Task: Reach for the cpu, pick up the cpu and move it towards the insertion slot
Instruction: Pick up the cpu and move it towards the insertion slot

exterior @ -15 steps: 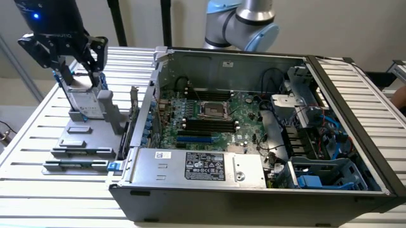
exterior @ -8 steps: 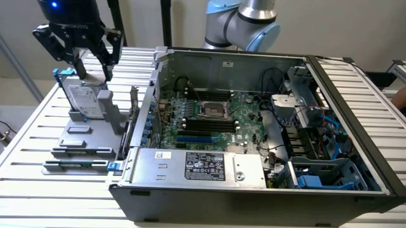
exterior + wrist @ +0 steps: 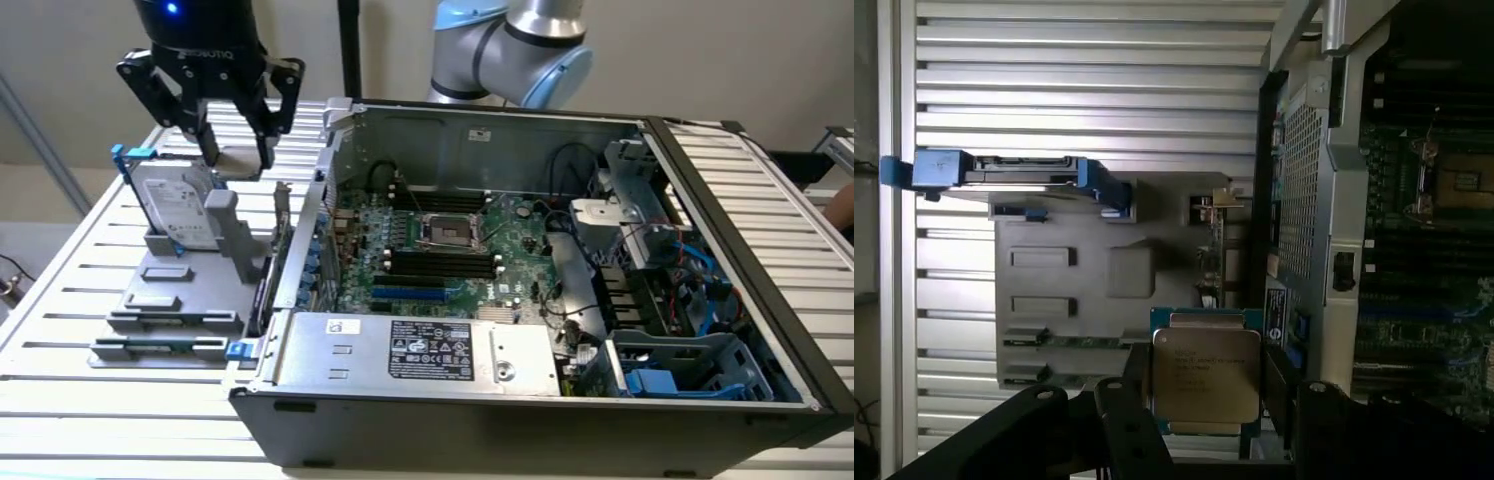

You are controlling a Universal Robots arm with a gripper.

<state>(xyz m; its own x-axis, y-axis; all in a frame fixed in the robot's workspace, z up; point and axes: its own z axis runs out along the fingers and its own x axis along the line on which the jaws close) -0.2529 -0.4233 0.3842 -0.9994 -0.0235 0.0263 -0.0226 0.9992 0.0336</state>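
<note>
The cpu (image 3: pixel 1206 375) is pinched by its edges between the gripper (image 3: pixel 240 150) fingers, which are narrowed onto it. It hangs above the far end of the grey holder (image 3: pixel 200 300) on the exterior view's left. A hard drive (image 3: pixel 180 205) stands in that holder, just beside the gripper. The socket (image 3: pixel 447 232) sits well apart to the right, on the green board inside the open computer case (image 3: pixel 467 130), dark centre showing. The case's left wall stands between holder and board. The case top is open.
</note>
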